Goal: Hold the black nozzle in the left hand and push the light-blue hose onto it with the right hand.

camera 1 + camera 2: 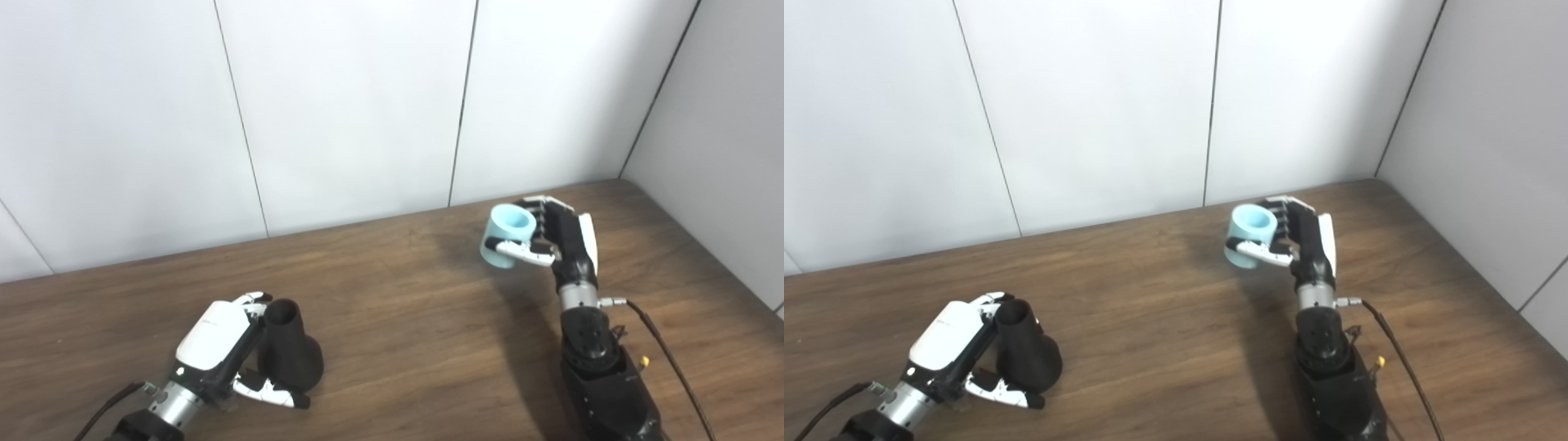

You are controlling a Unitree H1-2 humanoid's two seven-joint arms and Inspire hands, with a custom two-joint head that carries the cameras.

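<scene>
The black nozzle (289, 352) stands on the wooden table (398, 306) at the lower left, wide base down, narrow open neck up and tilted a little. My left hand (223, 349) wraps it, fingers behind the neck and thumb along the base front. My right hand (554, 239) is shut on the short light-blue hose (508, 236) and holds it raised above the table at the right, open end up. The hose and the nozzle are far apart.
White panel walls close the table at the back and on the right (704, 153). A black cable (667, 361) runs from my right wrist down the table's right side. Bare wood lies between the two hands.
</scene>
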